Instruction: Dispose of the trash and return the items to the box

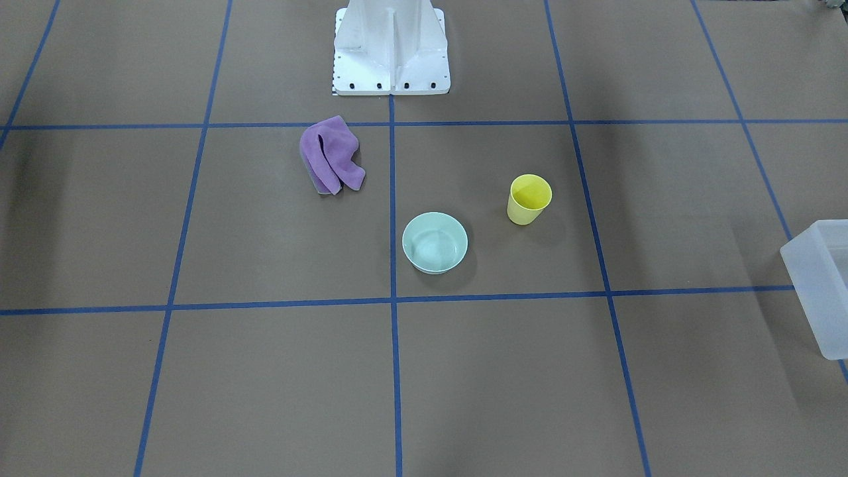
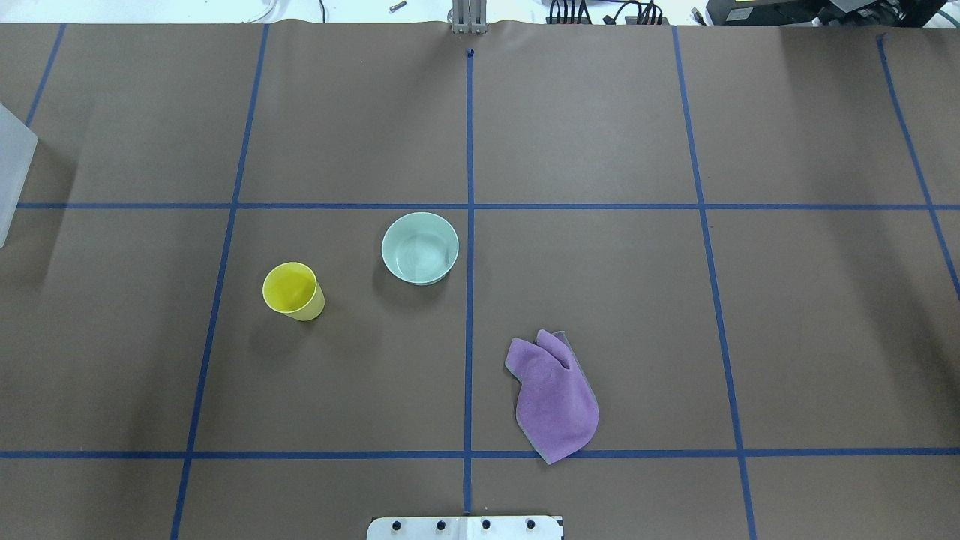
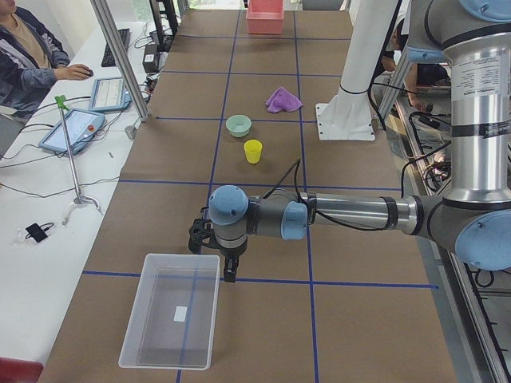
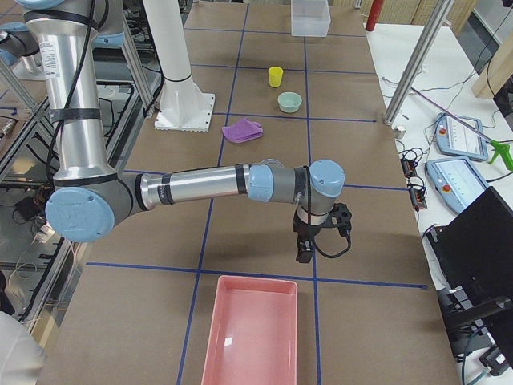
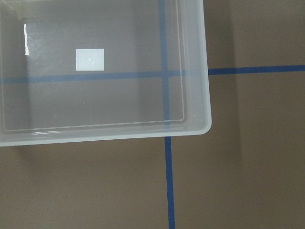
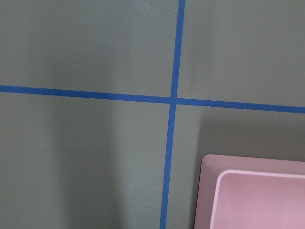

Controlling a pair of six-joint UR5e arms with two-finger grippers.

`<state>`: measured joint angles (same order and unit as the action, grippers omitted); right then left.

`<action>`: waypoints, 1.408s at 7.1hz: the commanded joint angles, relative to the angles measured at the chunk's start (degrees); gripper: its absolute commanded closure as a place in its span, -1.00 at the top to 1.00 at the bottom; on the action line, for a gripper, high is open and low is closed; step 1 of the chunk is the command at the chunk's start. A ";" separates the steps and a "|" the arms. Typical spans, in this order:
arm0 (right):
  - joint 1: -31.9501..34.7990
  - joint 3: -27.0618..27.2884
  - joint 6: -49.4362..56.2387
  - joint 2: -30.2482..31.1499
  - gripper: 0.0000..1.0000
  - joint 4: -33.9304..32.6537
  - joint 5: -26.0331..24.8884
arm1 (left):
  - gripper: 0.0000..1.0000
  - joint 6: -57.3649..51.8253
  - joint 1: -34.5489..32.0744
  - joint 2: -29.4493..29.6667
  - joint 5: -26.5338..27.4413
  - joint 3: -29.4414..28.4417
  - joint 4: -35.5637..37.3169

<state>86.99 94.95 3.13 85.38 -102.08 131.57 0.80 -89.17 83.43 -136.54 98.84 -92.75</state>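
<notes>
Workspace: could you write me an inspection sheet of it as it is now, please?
Surface: brown table, blue tape grid.
Job's things: yellow cup, green bowl upright, apart; clear box empty, at the robot's left end.
Clutter: crumpled purple cloth; pink tray, nothing seen in it.
Hands: left hand by the box's edge, right hand near the tray; both open.
Cables: a cable loops off the left arm; others on the bench.
Surroundings: seated operator, tablets.

On the brown desk with blue tape lines, a small yellow plastic cup stands upright near a shallow round mint-green bowl. A crumpled purple cloth lies apart, nearer the white metal robot base. A translucent frosted-white plastic bin sits at the right edge.
</notes>
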 commanded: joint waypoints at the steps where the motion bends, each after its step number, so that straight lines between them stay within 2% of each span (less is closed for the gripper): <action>1: 0.02 0.06 0.04 0.49 1.00 0.56 0.18 | 0.97 -0.01 0.23 0.15 -0.04 0.04 -2.50; 5: 0.02 2.07 -0.67 1.37 1.00 0.56 0.79 | 0.96 0.25 3.11 1.11 -0.56 -0.05 -4.28; 7: -0.16 3.65 -0.49 1.81 1.00 0.56 2.10 | 0.97 0.34 5.93 1.38 -3.55 1.78 -4.02; 8: -1.20 3.75 -0.84 2.25 1.00 0.56 2.98 | 0.97 5.73 10.90 1.73 -5.73 3.45 -4.28; 10: -3.32 3.84 -1.02 2.16 1.00 0.56 3.78 | 0.97 32.99 19.95 8.12 -5.23 8.80 -6.04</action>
<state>84.74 98.69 2.21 87.52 -101.51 134.72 18.03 -75.32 87.99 -141.71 104.58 -98.16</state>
